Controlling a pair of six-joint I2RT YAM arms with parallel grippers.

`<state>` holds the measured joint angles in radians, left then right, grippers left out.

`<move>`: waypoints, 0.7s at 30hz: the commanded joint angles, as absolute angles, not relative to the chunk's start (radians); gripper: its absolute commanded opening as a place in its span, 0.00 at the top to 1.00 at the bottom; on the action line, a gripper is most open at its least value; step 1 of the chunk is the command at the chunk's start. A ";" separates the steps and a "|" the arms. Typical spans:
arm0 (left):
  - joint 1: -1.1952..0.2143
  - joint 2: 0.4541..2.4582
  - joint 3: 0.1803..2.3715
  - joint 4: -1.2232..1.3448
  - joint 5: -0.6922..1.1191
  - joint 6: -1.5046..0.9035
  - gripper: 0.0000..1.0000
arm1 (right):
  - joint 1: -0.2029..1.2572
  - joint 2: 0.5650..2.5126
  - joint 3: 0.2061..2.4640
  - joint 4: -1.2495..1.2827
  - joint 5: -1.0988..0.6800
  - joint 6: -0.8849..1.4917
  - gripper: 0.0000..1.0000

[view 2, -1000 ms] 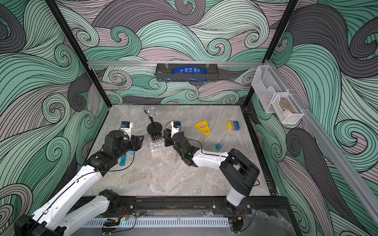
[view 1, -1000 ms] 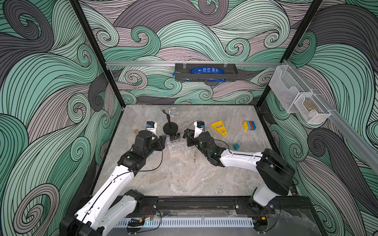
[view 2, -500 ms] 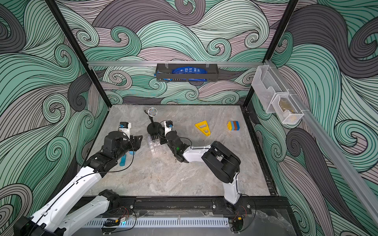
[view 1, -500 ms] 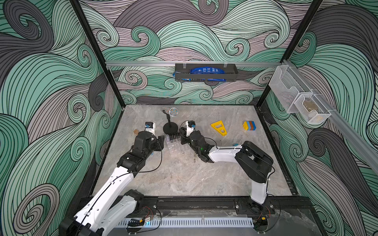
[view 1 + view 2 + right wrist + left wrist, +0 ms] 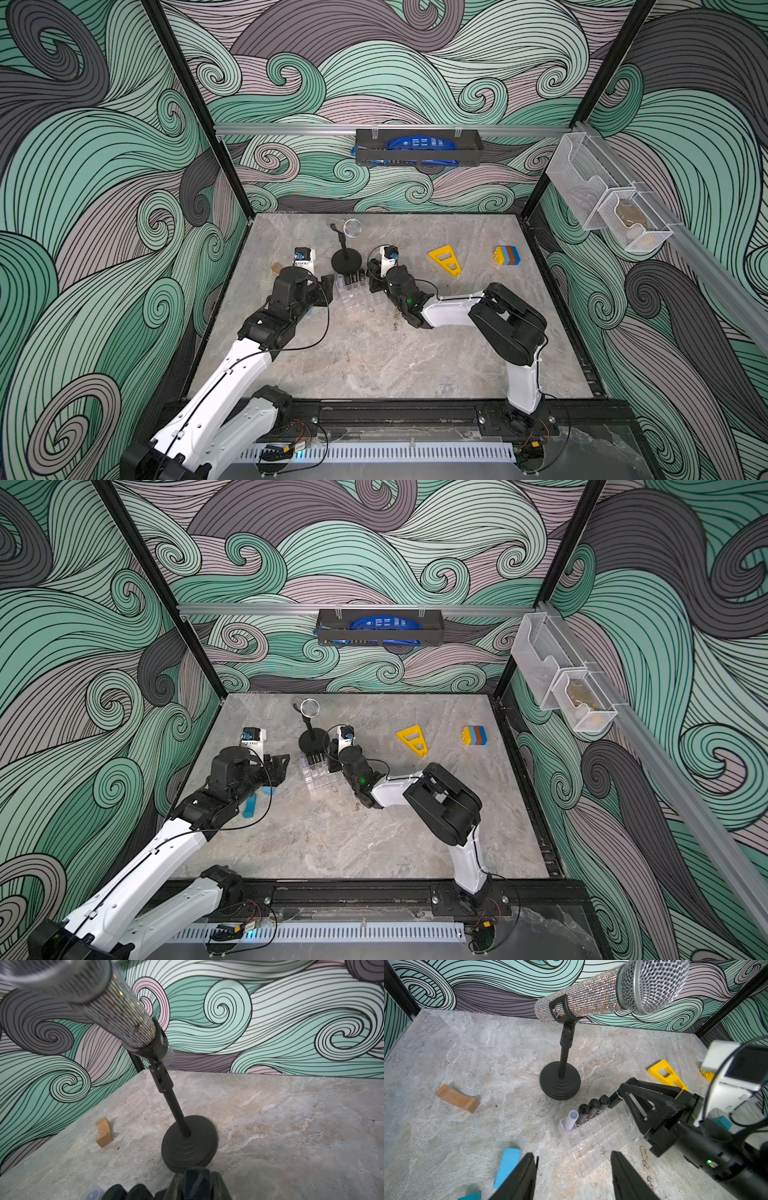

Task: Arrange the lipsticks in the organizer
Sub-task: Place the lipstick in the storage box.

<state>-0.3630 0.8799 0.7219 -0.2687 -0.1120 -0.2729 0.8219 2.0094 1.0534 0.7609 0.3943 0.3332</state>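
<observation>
Near the middle of a top view, just below the round base of the black microphone stand (image 5: 346,261), the clear acrylic grid organizer (image 5: 356,297) sits on the grey marbled tabletop (image 5: 374,365). In the left wrist view its far row already carries a slim pale lavender tube (image 5: 570,1121) and three glossy black lipstick tubes (image 5: 592,1108), side by side. The right arm's fingers (image 5: 633,1088) are clamped on a fourth black tube (image 5: 614,1100), tilted over the next cell along. Gripping it high probably leaves its foot free to slide in; whether it has entered I cannot tell. The left arm's fingers (image 5: 527,1172) stand apart and empty at the frame's lower edge, near the organizer, perhaps ready to steady it. A flat blue block (image 5: 507,1165) lies at lower left.
</observation>
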 commanded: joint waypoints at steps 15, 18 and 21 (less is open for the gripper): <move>-0.347 0.874 0.702 -0.249 -0.100 -0.289 0.41 | 0.850 2.045 1.060 0.702 0.621 0.318 1.00; -0.345 0.874 0.701 -0.246 -0.098 -0.290 0.41 | 0.857 2.035 1.044 0.697 0.646 0.324 1.00; -0.342 0.875 0.698 -0.244 -0.097 -0.294 0.41 | 0.859 2.035 1.047 0.682 0.622 0.344 1.00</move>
